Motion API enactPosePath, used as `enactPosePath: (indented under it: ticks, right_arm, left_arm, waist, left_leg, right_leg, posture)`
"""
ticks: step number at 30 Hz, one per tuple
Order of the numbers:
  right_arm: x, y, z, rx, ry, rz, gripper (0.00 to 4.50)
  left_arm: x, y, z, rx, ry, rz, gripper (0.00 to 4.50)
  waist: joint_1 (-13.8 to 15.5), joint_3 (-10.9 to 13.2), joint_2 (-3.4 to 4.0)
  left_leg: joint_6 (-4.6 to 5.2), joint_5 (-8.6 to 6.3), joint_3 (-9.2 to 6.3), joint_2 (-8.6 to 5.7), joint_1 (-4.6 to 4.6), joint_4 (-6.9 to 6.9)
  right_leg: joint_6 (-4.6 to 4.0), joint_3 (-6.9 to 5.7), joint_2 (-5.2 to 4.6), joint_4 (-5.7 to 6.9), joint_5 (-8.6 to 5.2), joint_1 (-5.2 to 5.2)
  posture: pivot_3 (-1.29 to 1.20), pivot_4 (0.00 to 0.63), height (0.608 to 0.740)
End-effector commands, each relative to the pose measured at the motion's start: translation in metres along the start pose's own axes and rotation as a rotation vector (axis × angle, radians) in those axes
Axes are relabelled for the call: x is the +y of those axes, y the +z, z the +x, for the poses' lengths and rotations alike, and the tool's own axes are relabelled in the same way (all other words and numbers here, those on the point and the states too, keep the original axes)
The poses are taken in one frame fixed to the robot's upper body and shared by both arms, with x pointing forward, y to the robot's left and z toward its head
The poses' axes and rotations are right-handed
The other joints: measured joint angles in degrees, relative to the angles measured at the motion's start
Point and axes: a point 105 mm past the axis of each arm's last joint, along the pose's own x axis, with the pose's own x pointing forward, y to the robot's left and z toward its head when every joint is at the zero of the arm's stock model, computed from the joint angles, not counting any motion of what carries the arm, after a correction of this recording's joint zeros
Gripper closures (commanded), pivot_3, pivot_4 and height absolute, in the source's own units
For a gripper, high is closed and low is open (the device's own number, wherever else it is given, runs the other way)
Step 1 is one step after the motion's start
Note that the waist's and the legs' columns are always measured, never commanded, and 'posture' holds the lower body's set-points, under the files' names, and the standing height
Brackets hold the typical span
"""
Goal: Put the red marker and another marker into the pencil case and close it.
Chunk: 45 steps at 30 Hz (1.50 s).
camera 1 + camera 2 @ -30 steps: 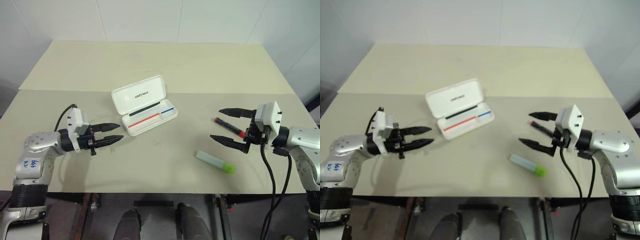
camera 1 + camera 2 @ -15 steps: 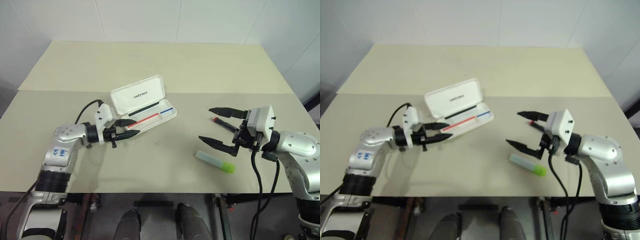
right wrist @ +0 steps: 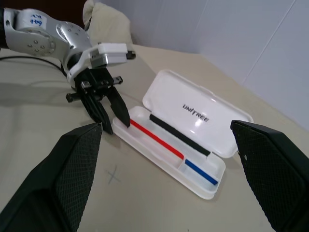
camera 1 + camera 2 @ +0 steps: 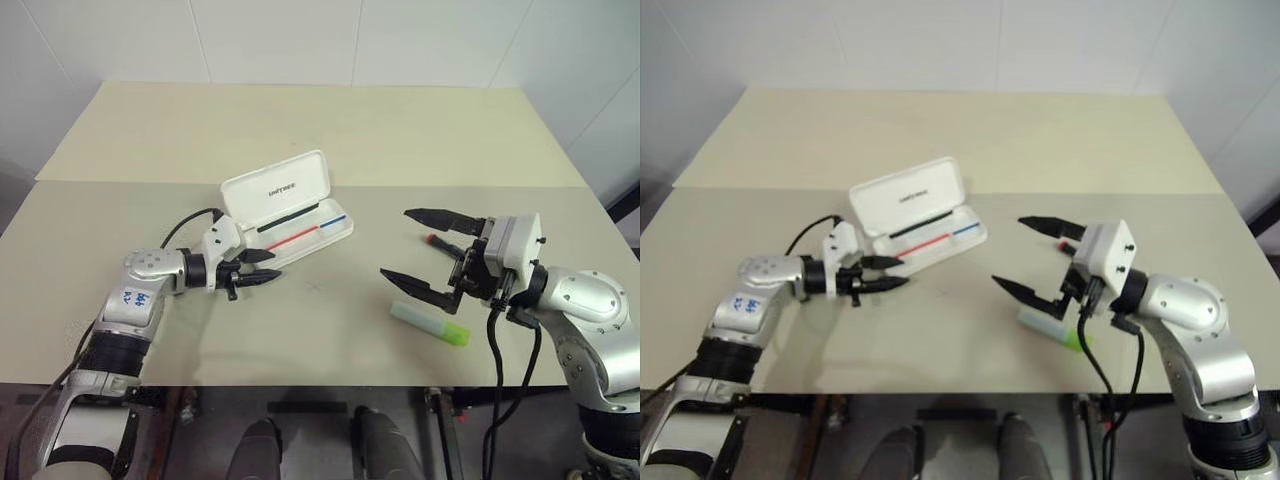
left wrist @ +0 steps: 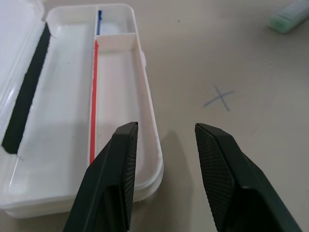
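I see the green marker [image 4: 430, 324] lying nearest on the table [image 4: 330, 130], just below my wide-open, empty right gripper [image 4: 420, 250]. Red marker [image 4: 443, 243] lies between its fingers' span. Left gripper [image 4: 262, 269], partly open and empty, straddles the open pencil case [image 4: 290, 210] near end.

Between my own wide-spread right pincer [image 3: 164, 174] fingers I see the pencil case [image 3: 186, 137] lying open on the tabletop [image 3: 43, 121], with my left pincer [image 3: 112, 116] at its left end.

White pencil case [image 4: 288, 211] open, empty; red marker [image 4: 444, 244], pale-green marker [image 4: 430, 324] lying flat — apart.
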Motion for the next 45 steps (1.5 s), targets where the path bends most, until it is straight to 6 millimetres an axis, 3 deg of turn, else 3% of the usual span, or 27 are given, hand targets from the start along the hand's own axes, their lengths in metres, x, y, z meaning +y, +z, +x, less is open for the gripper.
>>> enactPosePath:
  ticks: [1, 6, 15, 21, 30, 37, 42, 45]
  right_arm:
    - [0.004, 0.016, 0.005, -0.055, -0.004, -0.044, 0.0]
    - [0.004, 0.02, 0.008, -0.07, -0.014, -0.05, 0.0]
    - [0.002, 0.027, 0.012, -0.099, -0.031, -0.061, 0.0]
    - [0.001, 0.029, 0.015, -0.11, -0.036, -0.064, 0.0]
    - [-0.001, 0.032, 0.016, -0.114, -0.032, -0.065, 0.0]
    - [-0.002, 0.029, 0.016, -0.101, -0.018, -0.054, 0.0]
    - [-0.003, 0.028, 0.015, -0.096, -0.015, -0.047, 0.0]
    - [-0.003, 0.027, 0.015, -0.092, -0.014, -0.042, 0.0]
  left_arm:
    - [0.006, -0.006, -0.002, 0.066, 0.003, 0.002, 2.62]
    - [0.006, -0.009, -0.001, 0.111, -0.028, 0.021, 2.62]
    - [-0.002, 0.009, 0.011, 0.13, -0.126, 0.101, 2.62]
    - [-0.005, 0.014, 0.014, 0.122, -0.144, 0.097, 4.48]
    - [-0.008, 0.011, 0.011, 0.172, -0.185, 0.14, 4.48]
    - [-0.012, 0.031, 0.01, 0.103, -0.204, 0.196, 4.48]
    - [-0.024, 0.047, 0.009, 0.055, -0.233, 0.232, 4.48]
    - [-0.042, 0.05, 0.003, 0.043, -0.299, 0.247, 4.48]
  waist:
    - [0.05, 0.0, 0.0]
    - [0.01, 0.0, 0.0]
    - [0.02, 0.0, 0.0]
    - [0.12, 0.0, 0.0]
    - [0.15, 0.0, 0.0]
    - [0.16, 0.0, 0.0]
    - [0.16, 0.0, 0.0]
    - [-0.11, 0.0, 0.0]
  left_leg:
    - [0.0, 0.0, 0.0, 0.0, 0.0, 0.0]
    - [0.0, 0.0, 0.0, 0.0, 0.0, 0.0]
    - [0.0, 0.0, 0.0, 0.0, -0.01, -0.01]
    - [0.02, -0.01, -0.01, 0.0, -0.02, -0.04]
    - [0.03, -0.02, -0.03, 0.0, -0.02, -0.04]
    - [0.03, -0.02, -0.03, 0.0, -0.06, -0.05]
    - [0.03, -0.02, -0.03, 0.0, -0.08, -0.05]
    - [0.03, -0.02, -0.03, 0.0, -0.07, -0.05]
  right_leg:
    - [0.0, 0.0, 0.0, 0.0, 0.0, 0.0]
    - [0.0, 0.0, 0.0, 0.01, 0.0, 0.0]
    - [0.0, 0.0, 0.0, 0.0, 0.0, 0.0]
    - [0.05, 0.0, 0.0, 0.0, 0.01, -0.01]
    - [0.05, 0.0, 0.01, 0.0, 0.0, 0.0]
    - [0.05, -0.01, 0.01, -0.01, 0.0, -0.02]
    - [0.06, 0.0, 0.01, -0.01, 0.0, -0.03]
    - [0.06, 0.0, 0.01, -0.01, 0.0, -0.03]
  posture:
    - [0.0, 0.15, 0.74]
    - [0.0, 0.15, 0.74]
    - [0.0, 0.15, 0.74]
    - [0.0, 0.15, 0.74]
    - [0.0, 0.15, 0.74]
    - [0.0, 0.15, 0.74]
    - [0.0, 0.15, 0.74]
    - [0.0, 0.15, 0.74]
